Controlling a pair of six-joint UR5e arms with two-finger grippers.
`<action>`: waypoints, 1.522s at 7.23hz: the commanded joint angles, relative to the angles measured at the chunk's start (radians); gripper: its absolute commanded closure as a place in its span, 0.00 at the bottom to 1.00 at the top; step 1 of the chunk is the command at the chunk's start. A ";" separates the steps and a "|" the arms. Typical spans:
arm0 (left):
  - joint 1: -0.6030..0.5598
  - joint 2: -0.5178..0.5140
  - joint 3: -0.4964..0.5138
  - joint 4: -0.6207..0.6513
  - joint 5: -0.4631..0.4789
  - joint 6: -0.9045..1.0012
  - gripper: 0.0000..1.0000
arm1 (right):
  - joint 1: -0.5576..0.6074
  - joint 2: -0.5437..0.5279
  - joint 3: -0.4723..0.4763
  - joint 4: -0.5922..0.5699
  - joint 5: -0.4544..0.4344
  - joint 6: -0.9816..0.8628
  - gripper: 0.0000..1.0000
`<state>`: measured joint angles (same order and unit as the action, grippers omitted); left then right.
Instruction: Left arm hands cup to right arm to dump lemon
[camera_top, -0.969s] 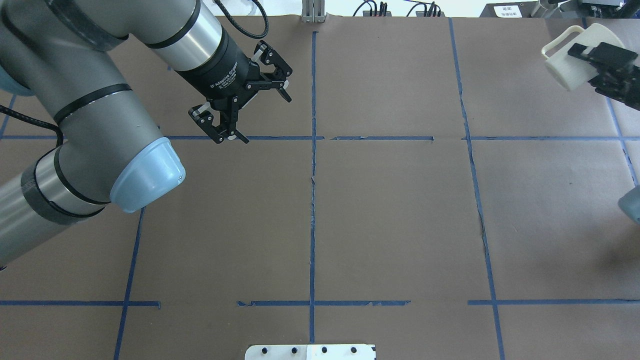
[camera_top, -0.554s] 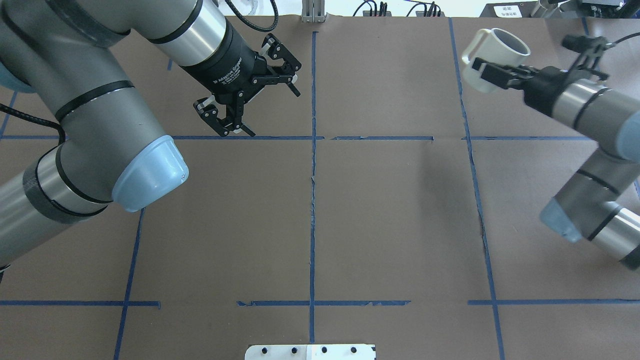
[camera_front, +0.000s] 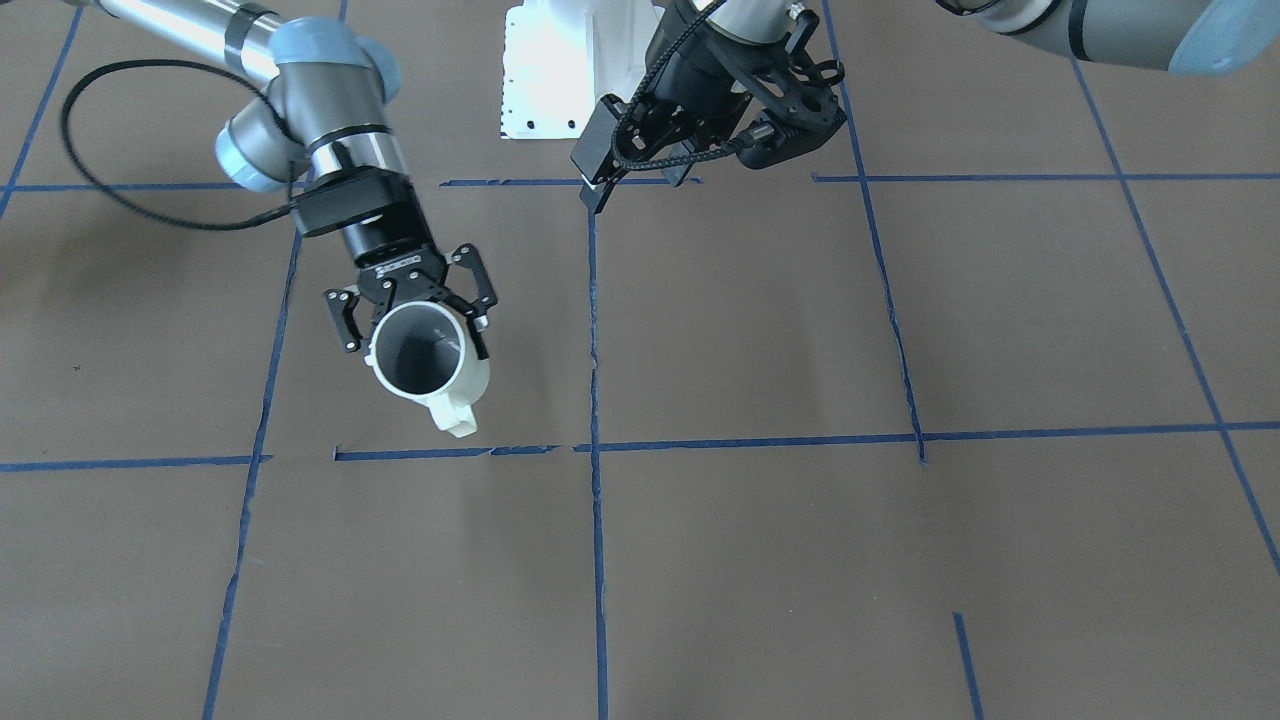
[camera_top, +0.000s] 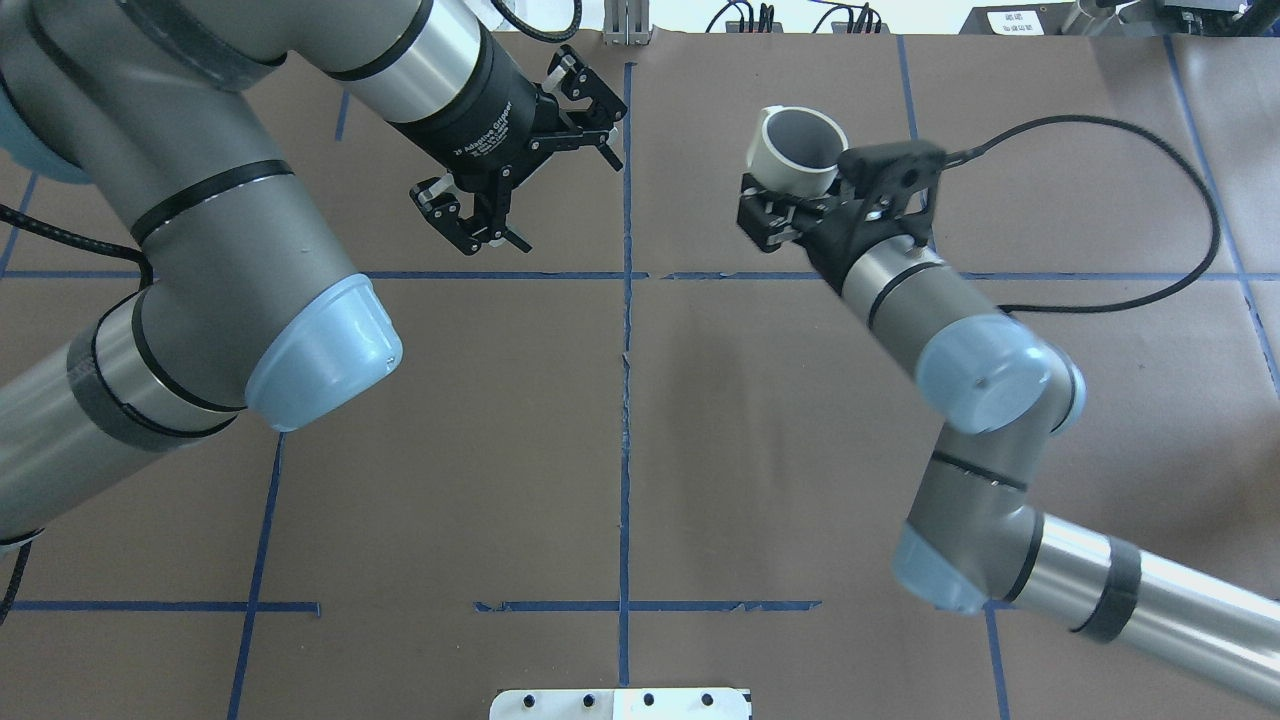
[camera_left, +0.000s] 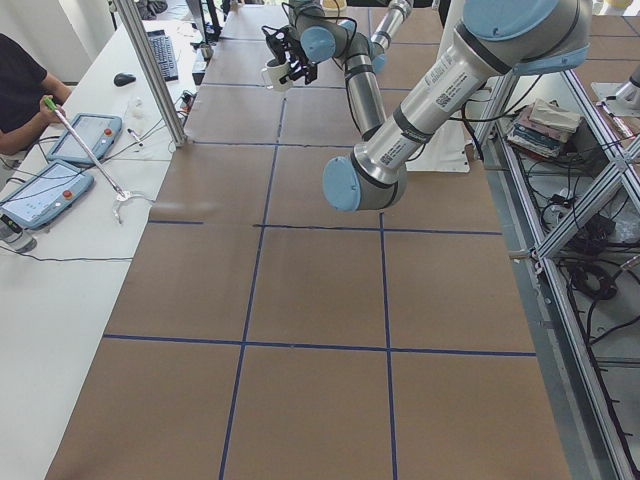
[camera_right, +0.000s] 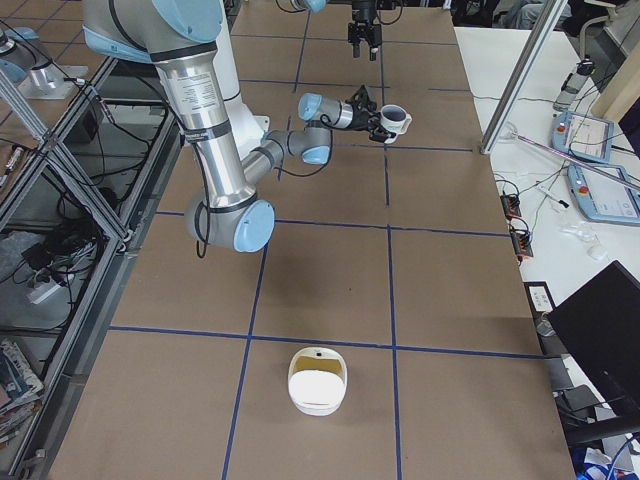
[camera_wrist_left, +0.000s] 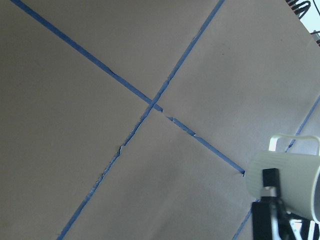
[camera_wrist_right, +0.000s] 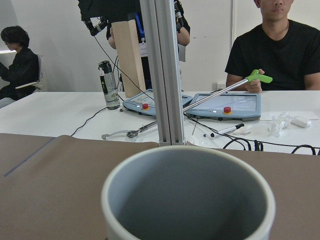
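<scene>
**Placement.** The cup (camera_front: 462, 385) is held clear of the table by the right gripper (camera_front: 418, 340). Its 2 fingers are closed against opposite sides of the wall, near the rim. The cup is carried mouth up, with the handle turned away from the wrist. This is judged to be so that any contents are retained until tipping is intended. The cup is located in the air, near the tape cross (camera_top: 627, 275) and on the robot's right of it.

The lemon is not seen in any view. Only grey interior is shown, and the cup floor is hidden in the right wrist view, so its presence cannot be confirmed.

The left gripper (camera_top: 555, 200) is spread wide and nothing is held in it. It is stationed on the robot's left of the tape cross, apart from the cup. No hand-over is therefore judged to have taken place, with the dump outstanding.

**Pose.** The right arm is folded at the elbow, with the forearm run toward the tape cross and the wrist near level. The left arm is raised, with the wrist pitched downward toward the tape cross.
</scene>
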<state>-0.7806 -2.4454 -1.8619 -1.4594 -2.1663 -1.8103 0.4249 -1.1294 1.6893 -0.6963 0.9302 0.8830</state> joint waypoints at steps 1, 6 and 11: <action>0.007 -0.024 0.003 0.088 -0.064 0.008 0.08 | -0.132 0.046 0.003 -0.077 -0.154 -0.067 0.35; 0.061 -0.040 0.101 0.093 -0.060 0.123 0.11 | -0.224 0.076 0.013 -0.088 -0.271 -0.200 0.35; 0.106 -0.035 0.101 0.094 0.006 0.197 0.31 | -0.233 0.091 0.029 -0.117 -0.271 -0.233 0.33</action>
<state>-0.6801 -2.4821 -1.7616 -1.3653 -2.1656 -1.6157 0.1936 -1.0391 1.7130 -0.8104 0.6598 0.6518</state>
